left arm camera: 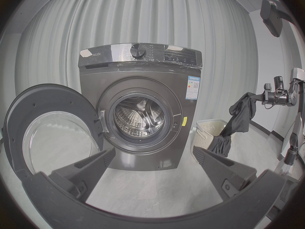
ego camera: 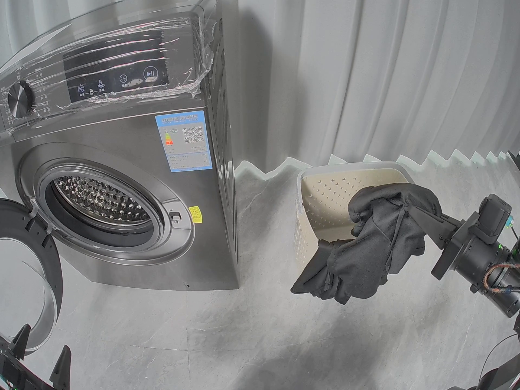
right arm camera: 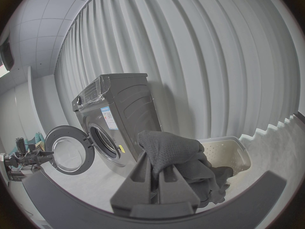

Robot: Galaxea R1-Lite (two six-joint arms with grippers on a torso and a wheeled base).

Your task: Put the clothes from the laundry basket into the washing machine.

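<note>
**Operator:** What sort of room am I working in?

**Spotter:** You're on a smooth, pale grey floor [ego camera: 216, 331] with faint stone veining. A white pleated curtain [ego camera: 352, 55] hangs behind everything, and its hem ripples along the ground.

**Operator:** And the machine?

**Spotter:** Your washing machine [ego camera: 130, 136] is a boxy, brushed-silver front loader with crinkled plastic film [ego camera: 179, 82] taped over its control panel. Its round door [ego camera: 51, 255] stands swung open to your left, showing the perforated steel drum [ego camera: 103, 199].

**Operator:** Where are the clothes?

**Spotter:** Your right gripper [ego camera: 420, 215] is pinched tight on a dark grey, finely knit garment [ego camera: 374, 245]. It is held up above the laundry basket [ego camera: 330, 196], with its lower folds trailing over the near rim. The basket is cream plastic with rounded corners and small star-shaped holes in its walls, and it sits on the floor just to the right of the machine.

**Operator:** My other arm?

**Spotter:** Your left gripper [ego camera: 43, 348] sits low, facing the open door. Its fingers are spread wide and hold nothing.
</note>
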